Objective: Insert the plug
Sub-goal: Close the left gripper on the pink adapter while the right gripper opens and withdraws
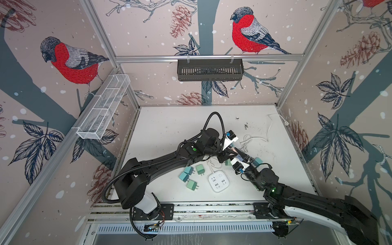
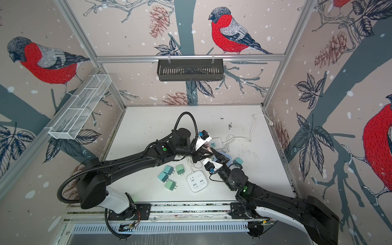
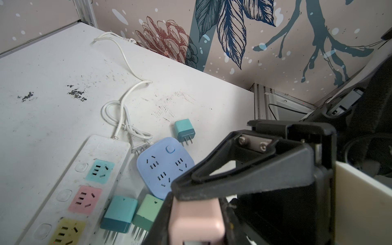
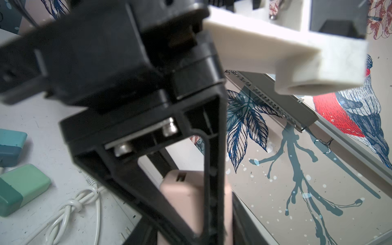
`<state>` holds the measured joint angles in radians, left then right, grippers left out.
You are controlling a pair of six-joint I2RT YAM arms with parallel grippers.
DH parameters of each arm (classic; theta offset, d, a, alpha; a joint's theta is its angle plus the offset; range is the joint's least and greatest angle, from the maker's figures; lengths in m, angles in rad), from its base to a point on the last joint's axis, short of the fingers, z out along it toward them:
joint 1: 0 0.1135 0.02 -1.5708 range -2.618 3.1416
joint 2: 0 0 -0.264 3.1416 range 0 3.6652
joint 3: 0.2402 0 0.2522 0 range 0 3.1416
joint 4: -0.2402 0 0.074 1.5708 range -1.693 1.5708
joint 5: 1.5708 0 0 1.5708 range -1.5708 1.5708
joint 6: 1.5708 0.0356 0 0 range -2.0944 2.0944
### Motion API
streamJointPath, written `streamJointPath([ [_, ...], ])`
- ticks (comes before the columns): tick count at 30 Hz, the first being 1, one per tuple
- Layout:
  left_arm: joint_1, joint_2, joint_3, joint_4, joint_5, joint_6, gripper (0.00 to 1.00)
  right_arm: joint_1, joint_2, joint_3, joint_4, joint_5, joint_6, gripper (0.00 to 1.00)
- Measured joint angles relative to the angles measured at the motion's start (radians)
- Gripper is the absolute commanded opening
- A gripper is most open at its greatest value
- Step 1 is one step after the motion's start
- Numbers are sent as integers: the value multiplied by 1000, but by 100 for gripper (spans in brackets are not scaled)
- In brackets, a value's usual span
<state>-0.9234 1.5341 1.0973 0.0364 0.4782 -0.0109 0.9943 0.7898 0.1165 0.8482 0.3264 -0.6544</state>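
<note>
A pink plug (image 3: 195, 220) hangs above the table where the two arms meet. My left gripper (image 3: 194, 224) is shut on it, a black finger pressed to each side. The right gripper (image 4: 186, 212) also holds this pink plug (image 4: 182, 191), and one of its fingers (image 3: 244, 169) crosses above the plug in the left wrist view. In both top views the left gripper (image 1: 230, 153) and right gripper (image 1: 240, 154) overlap mid-table, hiding most of the plug. Below lie a white power strip (image 3: 84, 180) with coloured sockets and a blue square socket block (image 3: 165, 167).
A white square socket block (image 1: 218, 179) lies near the front, with several teal and green plugs (image 1: 188, 176) to its left. More plugs (image 3: 119, 214) lie beside the strip, one teal plug (image 3: 184, 131) beyond the blue block. The strip's white cable (image 1: 269, 129) trails to the right wall.
</note>
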Motion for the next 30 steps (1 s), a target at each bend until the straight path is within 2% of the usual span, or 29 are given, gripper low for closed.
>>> streamJointPath([
  [1, 0, 0, 0, 0, -1, 0, 0, -1, 0, 0, 0, 0, 0, 98],
  [6, -3, -14, -14, -3, -21, 22, 0, -35, 6, -5, 18, -1, 36, 100],
  [11, 30, -97, -91, 38, -160, 7, 0, -101, 2, 26, -16, -64, 123, 100],
  [15, 89, -199, -205, 88, -295, -45, 0, -154, 2, 50, -35, -46, 239, 100],
  [18, 97, -288, -285, 125, -399, -67, 0, -201, -21, 90, -70, 47, 415, 100],
  [22, 100, -385, -397, 226, -457, -18, 0, -348, -94, 100, -187, 90, 799, 100],
  [25, 101, -397, -449, 268, -485, 43, 0, -492, -119, 172, -366, 2, 1057, 100],
  [28, 101, -387, -435, 264, -504, 90, 0, -611, -136, 225, -467, -136, 1206, 100],
  [30, 101, -373, -413, 266, -504, 116, 0, -643, -147, 201, -484, -229, 1274, 100],
])
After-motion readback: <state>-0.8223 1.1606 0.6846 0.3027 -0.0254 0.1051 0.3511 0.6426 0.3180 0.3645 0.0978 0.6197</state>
